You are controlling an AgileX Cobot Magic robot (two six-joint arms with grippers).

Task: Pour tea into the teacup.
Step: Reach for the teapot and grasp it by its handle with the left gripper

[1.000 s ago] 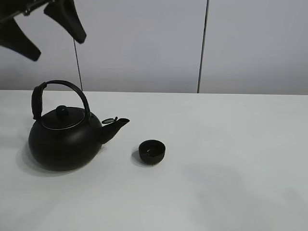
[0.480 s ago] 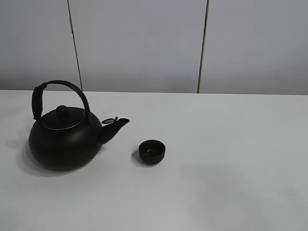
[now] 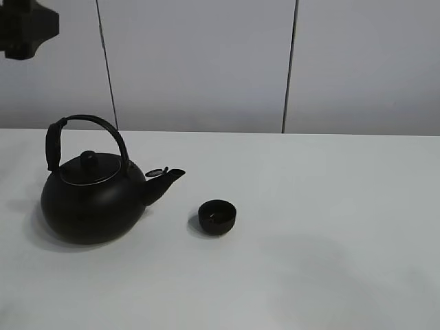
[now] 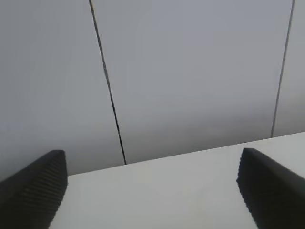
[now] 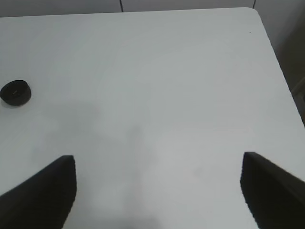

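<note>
The teacup [image 3: 217, 216], small, black and handleless, stands upright on the white table [image 3: 330, 206]. Just left of it is a large round black kettle [image 3: 89, 199] with an arched handle, its spout pointing at the cup. The right wrist view shows the teacup [image 5: 15, 92] far from my right gripper [image 5: 157, 191], which is open and empty high above bare table. My left gripper [image 4: 152, 191] is also open and empty, raised and facing the back wall. Only a black part of the left arm [image 3: 27, 26] shows in the high view's top left corner, well above the kettle.
A grey panelled wall [image 3: 206, 62] with dark vertical seams runs behind the table. The table's right edge and rounded corner [image 5: 267, 33] show in the right wrist view, with floor beyond. White tabletop stretches to the right of the teacup.
The left gripper's fingers, seen a second ago at the top left, rose out of the high view. Now a black part of that arm shows in the corner. Kettle and teacup have not moved.
</note>
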